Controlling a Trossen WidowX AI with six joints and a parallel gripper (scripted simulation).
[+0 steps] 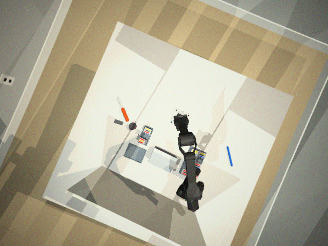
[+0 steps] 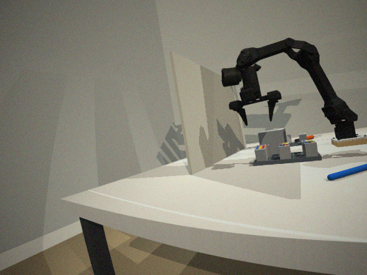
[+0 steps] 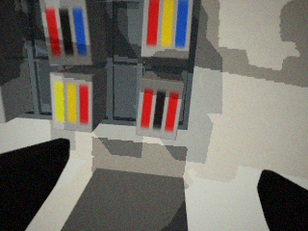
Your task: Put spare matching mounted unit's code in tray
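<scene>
The gripper is seen hanging in the air above the table, its two fingers spread wide with nothing between them. In the exterior view it is poised by the end of the rack.

From the wrist camera, four spares are picked out in the rack's cells. At 11 o'clock a spare striped red, black, blue is shown; at 1 o'clock, one striped red, yellow, blue. Lower down, at 9 o'clock of the frame's middle, a yellow, yellow, red spare is seen, and just right of centre a red, black, red spare. The dark fingertips are caught at the bottom corners, well apart from each other.

In the top view the arm is laid across the rack, so that part of it is hidden. A tray is found at 9 o'clock of the arm's elbow, with a pale box just beside it. Two more striped pieces are set at 12 o'clock of the tray. A blue stick is left at 3 o'clock of the rack, and an orange tool near a black disc at 11 o'clock of the tray
</scene>
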